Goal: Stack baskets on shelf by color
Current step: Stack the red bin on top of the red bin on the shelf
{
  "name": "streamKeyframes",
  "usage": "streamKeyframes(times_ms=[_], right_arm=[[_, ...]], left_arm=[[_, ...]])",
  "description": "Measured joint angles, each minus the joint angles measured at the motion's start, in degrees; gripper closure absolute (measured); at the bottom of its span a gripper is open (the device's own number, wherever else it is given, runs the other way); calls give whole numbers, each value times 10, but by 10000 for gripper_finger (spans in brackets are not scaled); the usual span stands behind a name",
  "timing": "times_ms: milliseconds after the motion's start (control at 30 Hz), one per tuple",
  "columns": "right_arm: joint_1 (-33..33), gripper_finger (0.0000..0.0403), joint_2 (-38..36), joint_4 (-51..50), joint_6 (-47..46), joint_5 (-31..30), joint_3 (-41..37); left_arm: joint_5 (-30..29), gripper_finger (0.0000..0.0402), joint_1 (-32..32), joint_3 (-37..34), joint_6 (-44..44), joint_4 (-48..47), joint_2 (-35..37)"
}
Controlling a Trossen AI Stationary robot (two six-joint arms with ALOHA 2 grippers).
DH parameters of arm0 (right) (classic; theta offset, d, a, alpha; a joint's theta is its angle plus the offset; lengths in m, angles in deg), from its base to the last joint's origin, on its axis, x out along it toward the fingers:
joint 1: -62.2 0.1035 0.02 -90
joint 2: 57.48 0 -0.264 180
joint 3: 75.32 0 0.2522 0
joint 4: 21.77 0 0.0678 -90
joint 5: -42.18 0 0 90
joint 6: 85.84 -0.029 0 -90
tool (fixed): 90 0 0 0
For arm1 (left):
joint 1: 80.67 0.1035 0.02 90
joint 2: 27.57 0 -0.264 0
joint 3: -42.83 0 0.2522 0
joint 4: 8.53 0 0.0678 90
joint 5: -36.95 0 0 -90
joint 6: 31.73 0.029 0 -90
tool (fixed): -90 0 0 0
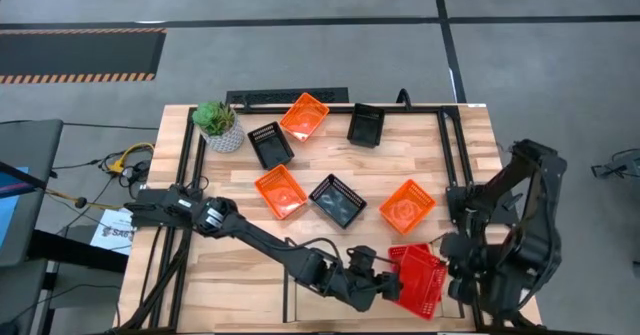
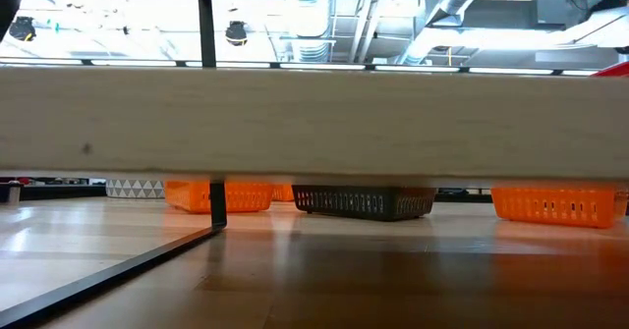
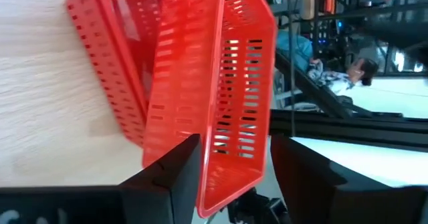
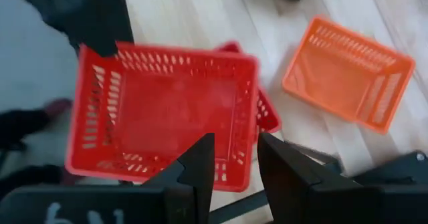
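Two red baskets [image 1: 418, 279] are askew, one held up over the other, at the table's near right. My left gripper [image 3: 231, 174] is open at their left side, with the upper red basket's [image 3: 221, 83] end wall between its fingers. My right gripper [image 4: 235, 164] is open just above the same basket [image 4: 167, 117], over its rim. Three orange baskets [image 1: 304, 115] [image 1: 280, 191] [image 1: 407, 206] and three black baskets [image 1: 270, 144] [image 1: 366, 124] [image 1: 338, 200] rest on their bottoms on the tabletop. In the low view the shelf [image 2: 314, 123] shows as a light-wood board. My left gripper has the upper red basket's end wall [image 3: 227, 164] between its open fingers, coming level from the table's left. A gap shows beside one finger. I cannot tell whether the other finger [image 3: 180, 167] touches the wall. I also cannot tell whether my right gripper touches the basket's rim [image 4: 234, 180].
A potted plant [image 1: 218, 123] stands at the far left. Black frame rails [image 1: 445, 145] run along the table's far and right sides. A black upright [image 2: 208, 34] rises above the board. Bare wood lies at the table's near left [image 1: 210, 275].
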State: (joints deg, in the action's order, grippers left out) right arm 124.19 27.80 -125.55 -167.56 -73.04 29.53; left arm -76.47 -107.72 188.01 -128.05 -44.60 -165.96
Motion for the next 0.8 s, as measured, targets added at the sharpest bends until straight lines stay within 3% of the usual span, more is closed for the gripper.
streamKeyframes(times_ms=[300,800], right_arm=[[-13,274,49,0,38,56,0],[-34,276,45,0,59,59,-5]], left_arm=[[23,218,2,1,12,-4,0],[34,209,4,2,65,-49,23]])
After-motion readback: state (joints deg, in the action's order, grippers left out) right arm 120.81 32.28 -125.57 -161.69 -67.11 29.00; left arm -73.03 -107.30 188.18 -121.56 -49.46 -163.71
